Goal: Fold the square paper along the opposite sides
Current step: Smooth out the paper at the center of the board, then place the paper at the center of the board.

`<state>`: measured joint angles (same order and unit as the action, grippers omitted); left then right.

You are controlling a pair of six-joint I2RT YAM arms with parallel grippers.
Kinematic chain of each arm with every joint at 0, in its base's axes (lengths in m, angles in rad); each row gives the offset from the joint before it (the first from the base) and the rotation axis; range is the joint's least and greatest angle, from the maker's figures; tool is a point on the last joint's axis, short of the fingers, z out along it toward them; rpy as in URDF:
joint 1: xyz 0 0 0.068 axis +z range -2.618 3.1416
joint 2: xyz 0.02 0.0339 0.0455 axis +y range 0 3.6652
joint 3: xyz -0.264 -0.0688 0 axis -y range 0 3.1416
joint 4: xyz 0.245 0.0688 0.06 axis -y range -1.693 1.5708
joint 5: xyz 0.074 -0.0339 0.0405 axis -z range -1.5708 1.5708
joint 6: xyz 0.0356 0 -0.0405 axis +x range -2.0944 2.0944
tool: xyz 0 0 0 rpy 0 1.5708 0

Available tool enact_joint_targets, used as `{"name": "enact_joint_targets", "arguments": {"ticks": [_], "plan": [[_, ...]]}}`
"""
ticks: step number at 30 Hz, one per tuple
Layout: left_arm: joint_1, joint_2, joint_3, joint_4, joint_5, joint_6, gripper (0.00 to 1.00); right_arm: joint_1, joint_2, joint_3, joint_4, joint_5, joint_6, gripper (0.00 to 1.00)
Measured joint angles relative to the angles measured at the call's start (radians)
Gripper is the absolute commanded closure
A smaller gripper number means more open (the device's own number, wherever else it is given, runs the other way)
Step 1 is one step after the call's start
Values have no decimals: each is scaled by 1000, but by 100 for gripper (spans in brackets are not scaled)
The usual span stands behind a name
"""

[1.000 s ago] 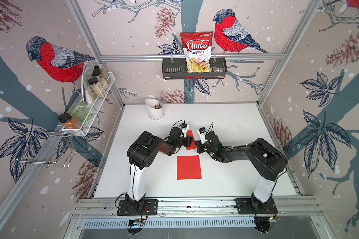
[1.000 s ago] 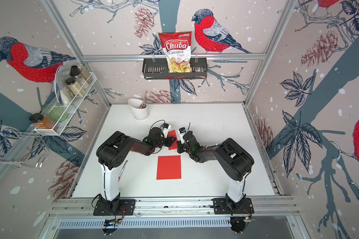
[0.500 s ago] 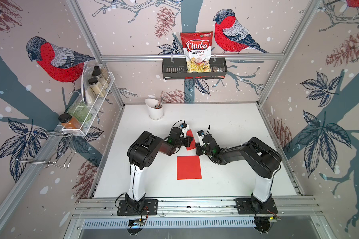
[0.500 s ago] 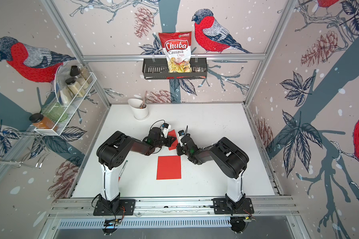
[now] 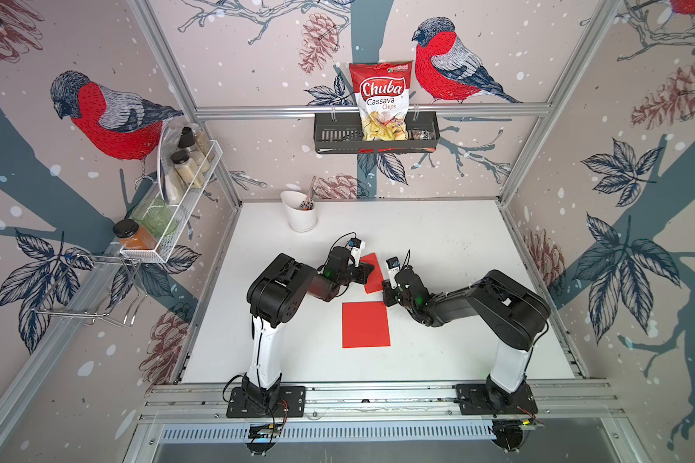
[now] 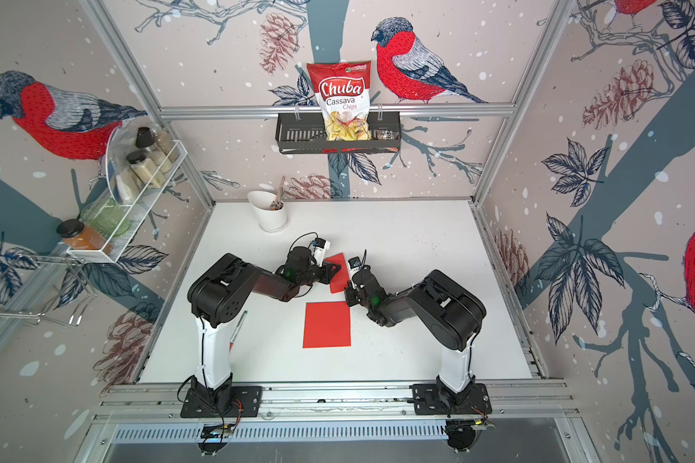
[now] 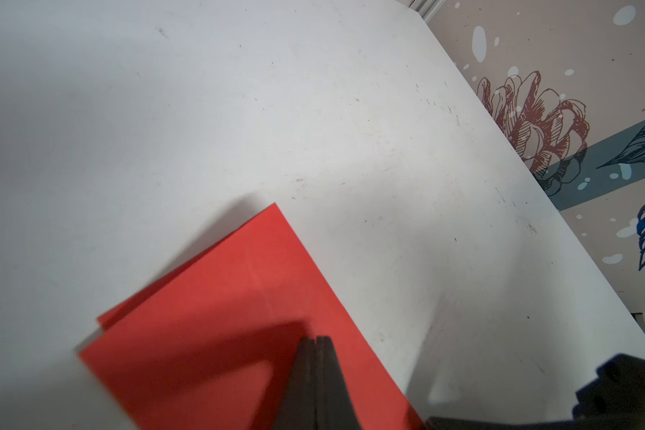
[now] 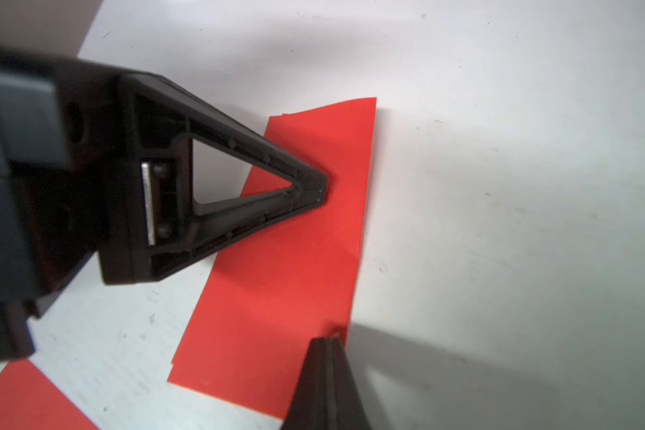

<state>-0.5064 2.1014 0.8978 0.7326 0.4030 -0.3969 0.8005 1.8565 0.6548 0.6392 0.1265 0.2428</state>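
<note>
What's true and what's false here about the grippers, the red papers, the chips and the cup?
1. The left gripper and right gripper are shut. True.
2. Both tips are at the folded paper. True.
3. Only one red paper is on the table. False: a flat sheet lies nearer the arm bases.
4. The chips lie on the table. False: they stand in the wall basket.
5. The cup is empty. False: something sticks out.

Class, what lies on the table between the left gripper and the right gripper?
The folded red paper lies between the left gripper and the right gripper, with both tips at it. The right wrist view shows this most clearly.
</note>
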Motion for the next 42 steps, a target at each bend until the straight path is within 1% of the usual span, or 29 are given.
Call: {"name": "enact_joint_targets", "arguments": {"ticks": [13,14,17,19,21,23,25,27,29,34,38,40,42], "plan": [[5,27,17,44,-6,-6,100,0,-39,-60,12,30,30,100],[6,30,19,46,-6,-7,100,-2,-44,-66,14,30,34,99],[6,32,21,50,-7,-8,100,-4,-57,-78,11,31,45,89],[6,35,24,53,-8,-8,100,-5,-65,-84,8,32,49,79],[6,35,24,54,-8,-8,100,-4,-71,-87,5,29,48,72],[6,36,24,55,-9,-8,100,-5,-80,-94,2,29,49,70],[6,37,24,60,-11,-8,100,-6,-92,-104,-5,30,51,76],[6,39,24,62,-11,-9,100,-10,-107,-117,-13,38,53,77],[7,40,26,63,-11,-10,100,-16,-124,-129,-24,38,64,81],[7,46,38,63,-11,-14,100,-30,-153,-147,-48,37,77,81],[1,28,44,42,-19,-14,100,-40,-106,-108,-31,37,78,83],[0,-20,32,-40,-32,-19,100,-55,-64,-77,-5,35,95,84],[0,-80,39,-170,-41,-28,100,-69,-32,-51,16,33,106,84]]}}
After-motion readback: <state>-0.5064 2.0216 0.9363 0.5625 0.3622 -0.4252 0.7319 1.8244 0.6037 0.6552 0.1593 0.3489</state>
